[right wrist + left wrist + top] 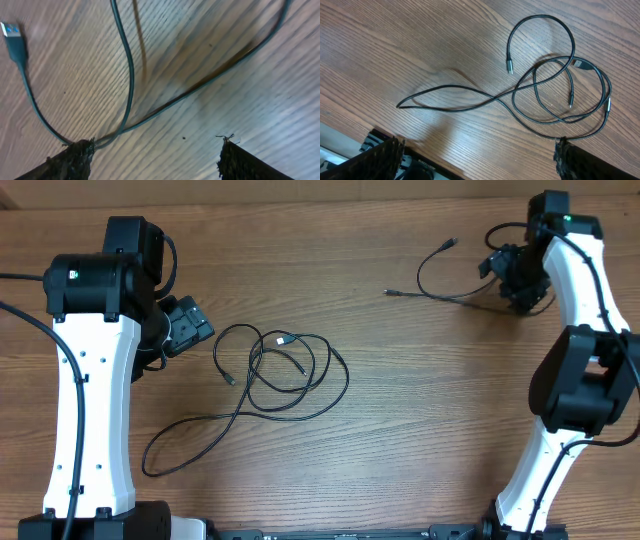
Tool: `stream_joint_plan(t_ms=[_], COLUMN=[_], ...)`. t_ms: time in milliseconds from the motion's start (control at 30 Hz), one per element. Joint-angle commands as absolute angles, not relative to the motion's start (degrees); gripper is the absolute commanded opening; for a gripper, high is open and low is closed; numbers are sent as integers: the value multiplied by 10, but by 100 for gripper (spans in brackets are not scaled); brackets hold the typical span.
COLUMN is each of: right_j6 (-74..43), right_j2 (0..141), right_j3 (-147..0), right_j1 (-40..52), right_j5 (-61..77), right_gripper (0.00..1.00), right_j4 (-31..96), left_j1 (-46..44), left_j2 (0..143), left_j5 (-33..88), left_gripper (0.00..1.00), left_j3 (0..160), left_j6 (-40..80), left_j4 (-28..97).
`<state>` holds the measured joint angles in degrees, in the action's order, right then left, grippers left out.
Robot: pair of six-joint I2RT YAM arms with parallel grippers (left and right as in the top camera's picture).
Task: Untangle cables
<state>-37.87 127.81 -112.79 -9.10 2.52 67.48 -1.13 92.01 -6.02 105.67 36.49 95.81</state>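
Across the middle of the table [400,440] the cables [290,375] lie in overlapping loops. A separate cable [132,75] lies far right, under the right gripper [155,150]. They look light, limp and slippery, so a plug end seems the best hold. Both grippers' jaws stand spread, and the left gripper [477,150] holds nothing. Which strand crosses over which is hard to read.

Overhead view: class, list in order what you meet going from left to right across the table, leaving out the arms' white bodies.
left gripper → tangled cables → separate cable → right gripper
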Motion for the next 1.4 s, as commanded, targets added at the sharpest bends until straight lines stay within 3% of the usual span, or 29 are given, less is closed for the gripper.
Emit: stream_joint_plan(t_ms=[0,533,833,1067,1200,1233,1367], right_j6=[-428,-456,-456,-456,-427,-393,-317], right_j2=[1281,1282,1286,1300,1303,1302,1302], right_j3=[-1079,-974,-974,-974,-975,-983,-1035], right_j1=[-67,-50,-44,-44,-45,-48,-63], right_j5=[11,15,-4,-4,-4,-4,-4], right_gripper=[81,79,47,45,28,19,8], right_j4=[642,500,464,454,430,413,408], left_j1=[-11,-11,-11,-11,-11,-11,-11], left_j2=[922,922,922,922,922,922,922], left_j5=[-60,-59,-59,-59,-60,-60,-59], left_gripper=[99,99,100,99,100,100,99], left_j3=[1052,1052,1052,1052,1052,1052,1052], left_j6=[362,362,362,362,362,362,362], left_j4=[957,957,957,957,957,957,957])
